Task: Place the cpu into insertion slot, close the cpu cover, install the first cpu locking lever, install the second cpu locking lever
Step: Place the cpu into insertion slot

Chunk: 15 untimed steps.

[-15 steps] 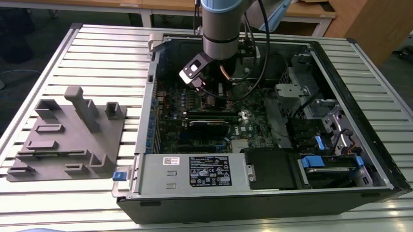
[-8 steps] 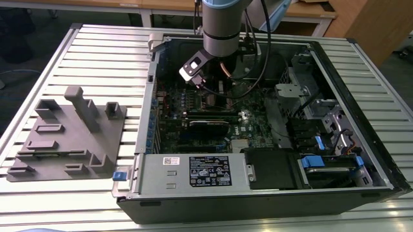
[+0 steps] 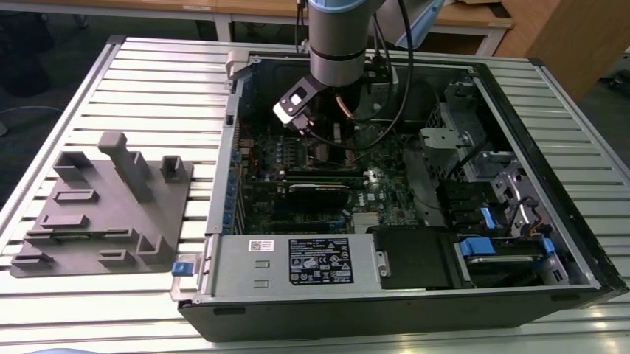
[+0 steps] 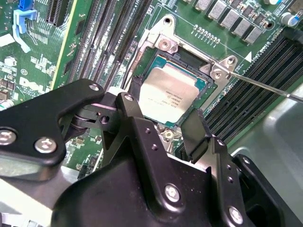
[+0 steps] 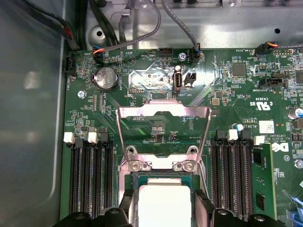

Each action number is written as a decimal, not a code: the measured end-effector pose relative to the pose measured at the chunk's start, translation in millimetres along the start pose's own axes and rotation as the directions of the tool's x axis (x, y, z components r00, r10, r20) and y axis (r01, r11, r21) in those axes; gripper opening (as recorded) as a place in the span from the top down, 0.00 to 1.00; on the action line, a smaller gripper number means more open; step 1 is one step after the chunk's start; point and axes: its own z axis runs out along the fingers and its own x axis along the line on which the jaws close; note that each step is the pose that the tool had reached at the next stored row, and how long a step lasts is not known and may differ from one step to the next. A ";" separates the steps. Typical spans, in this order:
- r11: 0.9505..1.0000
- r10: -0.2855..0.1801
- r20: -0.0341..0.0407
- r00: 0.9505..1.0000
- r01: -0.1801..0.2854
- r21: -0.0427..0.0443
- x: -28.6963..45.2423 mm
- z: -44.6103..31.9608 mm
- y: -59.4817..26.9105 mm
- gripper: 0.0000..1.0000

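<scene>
- Silver slatted aluminium table point(image 3: 147, 66) carries the whole job, so nothing shifts while I work.
- Resting on it with its side panel off is the black open-sided computer case point(image 3: 394, 313), which gives me a way in from above.
- On the exterior view's left lies a grey moulded parts fixture point(image 3: 99, 214), well apart from the case.
- My grey-and-blue robot arm point(image 3: 340, 37) reaches down into the far half of the case.
- Below it the green circuit board point(image 5: 94, 118) lies flat on the case floor, with long black connectors on both sides of the socket area.
- My black two-fingered gripper point(image 4: 164, 108) hangs low over the socket. Its fingers point(image 4: 194, 125) look open around two opposite edges of the chip. I judge it not yet clamped on the chip.
- Clear of the opening, the thin square silvery cpu cover point(image 5: 137, 112) stands hinged back, so it blocks nothing.
- Just beneath my fingers is the small square black insertion slot point(image 4: 184, 56), its silvery rim showing around the chip.
- Inside that slot the small flat square cpu point(image 4: 168, 92), topped in dull silver-tan metal, sits level as far as I can tell.
- One thin silvery wire locking lever point(image 4: 265, 87) juts away from the socket corner, unlatched.
</scene>
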 end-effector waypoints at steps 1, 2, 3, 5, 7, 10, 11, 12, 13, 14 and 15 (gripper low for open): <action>1.000 0.000 0.000 1.000 0.000 0.000 0.0 0.0 0.0 0.39; 1.000 0.000 0.000 1.000 0.000 0.000 0.0 0.0 0.0 0.39; 1.000 0.000 0.000 1.000 0.000 0.000 0.0 0.0 0.0 0.39; 1.000 0.000 0.000 1.000 0.000 0.000 -0.1 -1.6 0.1 0.39; 1.000 0.000 0.000 1.000 0.000 0.000 0.1 -4.1 0.4 0.39; 1.000 0.000 0.000 1.000 0.000 0.000 0.1 -6.5 0.6 0.39; 1.000 0.000 0.000 1.000 0.000 0.000 0.1 -6.5 0.6 0.39; 1.000 0.000 0.000 1.000 0.000 0.000 0.1 -6.4 0.6 0.39; 1.000 0.000 0.000 1.000 0.000 0.000 0.1 -6.5 0.6 0.39; 1.000 0.000 0.000 1.000 0.000 0.000 0.1 -6.6 0.6 0.39; 1.000 0.000 0.000 1.000 0.000 0.000 0.1 -6.6 0.6 0.39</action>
